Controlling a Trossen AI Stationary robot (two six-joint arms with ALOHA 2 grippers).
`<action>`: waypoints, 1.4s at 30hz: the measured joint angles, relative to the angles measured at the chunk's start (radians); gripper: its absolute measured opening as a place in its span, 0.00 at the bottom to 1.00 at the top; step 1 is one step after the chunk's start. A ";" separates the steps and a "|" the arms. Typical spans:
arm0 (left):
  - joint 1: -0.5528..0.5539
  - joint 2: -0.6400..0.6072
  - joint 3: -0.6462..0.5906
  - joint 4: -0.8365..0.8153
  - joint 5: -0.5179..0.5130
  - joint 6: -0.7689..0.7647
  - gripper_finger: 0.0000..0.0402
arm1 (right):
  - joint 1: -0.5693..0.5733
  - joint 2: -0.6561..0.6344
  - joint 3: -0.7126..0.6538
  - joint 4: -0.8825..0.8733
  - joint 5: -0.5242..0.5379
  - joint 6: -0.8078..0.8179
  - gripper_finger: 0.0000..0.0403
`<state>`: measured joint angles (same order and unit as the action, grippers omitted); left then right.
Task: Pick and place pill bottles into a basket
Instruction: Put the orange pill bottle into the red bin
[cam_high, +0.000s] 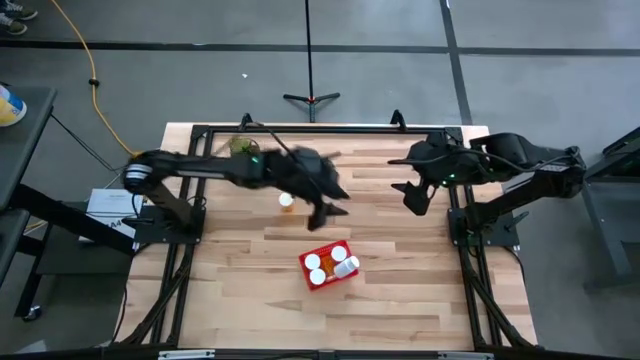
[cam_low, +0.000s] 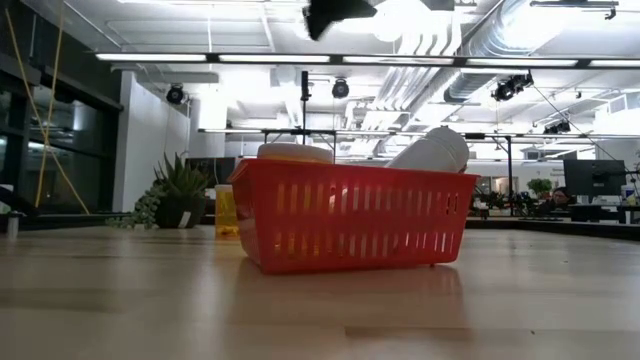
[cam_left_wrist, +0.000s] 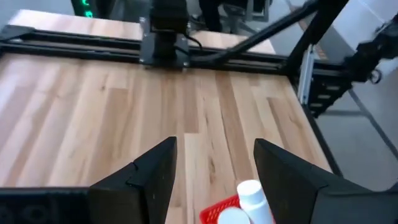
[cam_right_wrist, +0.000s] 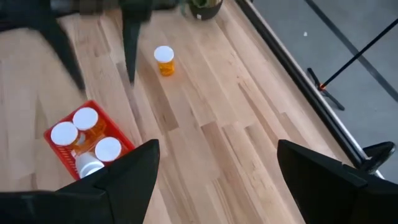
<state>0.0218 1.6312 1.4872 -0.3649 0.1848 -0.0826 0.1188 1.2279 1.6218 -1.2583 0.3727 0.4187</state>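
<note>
Red basket (cam_low: 350, 228) sits closest to the low cam, mesh walls facing it, white caps poking above the rim. From overhead, basket (cam_high: 329, 264) is on the wood table (cam_high: 400, 300) near centre, tilted at an angle, w/ pill bottles (cam_high: 320, 266) inside: right wrist cam shows three upright white caps plus one lying on its side. One more bottle (cam_high: 287, 200) stands alone on the table, orange body, white cap, well apart from the basket on its far side, near the little green plant (cam_high: 241, 145) at the back edge.

Left gripper (cam_high: 328, 212) is stretched over mid-table, hanging in the air between the lone bottle and the basket, fingers (cam_left_wrist: 149, 177) part open, nothing held; basket shows just past the tips in its wrist cam. Right gripper (cam_high: 412, 194) waits over the right side of the table, well apart from the basket, fingers (cam_right_wrist: 134, 171) wide, empty.
</note>
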 joint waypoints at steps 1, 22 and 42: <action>0.018 -0.032 -0.012 -0.010 0.011 0.000 0.62 | 0.000 -0.008 0.000 0.000 0.006 0.000 0.79; 0.063 -0.321 -0.432 -0.403 -0.123 -0.133 0.62 | -0.001 -0.064 0.000 -0.015 0.017 -0.087 0.79; 0.064 -0.260 -0.521 -0.348 -0.286 -0.129 0.66 | -0.001 -0.063 0.000 -0.012 0.063 -0.079 0.79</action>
<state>0.0860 1.3712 0.9665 -0.7131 -0.1016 -0.2118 0.1177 1.1645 1.6218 -1.2701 0.4357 0.3393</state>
